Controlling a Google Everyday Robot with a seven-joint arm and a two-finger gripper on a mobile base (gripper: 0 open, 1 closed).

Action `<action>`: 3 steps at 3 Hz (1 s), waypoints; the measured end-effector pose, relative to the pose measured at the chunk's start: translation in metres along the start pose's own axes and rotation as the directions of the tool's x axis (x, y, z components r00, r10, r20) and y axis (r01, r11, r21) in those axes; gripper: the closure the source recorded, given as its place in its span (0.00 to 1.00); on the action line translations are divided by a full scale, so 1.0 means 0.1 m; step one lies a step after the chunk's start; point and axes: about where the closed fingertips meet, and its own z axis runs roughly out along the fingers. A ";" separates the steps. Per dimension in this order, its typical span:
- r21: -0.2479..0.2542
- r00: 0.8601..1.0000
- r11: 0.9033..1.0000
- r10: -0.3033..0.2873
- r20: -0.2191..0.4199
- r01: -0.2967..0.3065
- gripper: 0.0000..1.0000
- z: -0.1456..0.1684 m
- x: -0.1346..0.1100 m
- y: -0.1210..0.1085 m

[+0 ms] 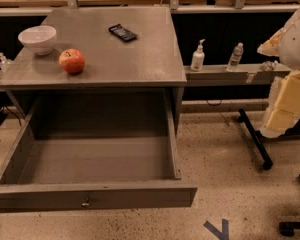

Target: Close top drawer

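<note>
The top drawer (92, 195) of the grey cabinet (105, 59) stands pulled far out toward me. Its inside (97, 159) is bare. Its flat grey front faces me with one small metal knob (85, 202) at centre. The two lower drawer fronts are hidden below it. The gripper is in view. Its white rounded part (296, 34) shows at the right edge, well apart from the drawer.
On the cabinet top are a white bowl (38, 38), a red apple (72, 61) and a dark phone-like object (123, 32). A ledge behind holds a pump bottle (197, 57) and a water bottle (235, 57). My gripper's yellow fingers and black stand legs (254, 139) are at the right.
</note>
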 end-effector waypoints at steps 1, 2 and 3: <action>0.005 1.000 1.000 -0.002 0.001 0.002 0.00 0.00 -0.02 0.00; -0.004 1.000 1.000 -0.007 0.026 0.007 0.00 0.19 -0.21 0.02; -0.132 0.992 0.984 -0.122 0.004 0.122 0.00 0.92 -0.72 0.27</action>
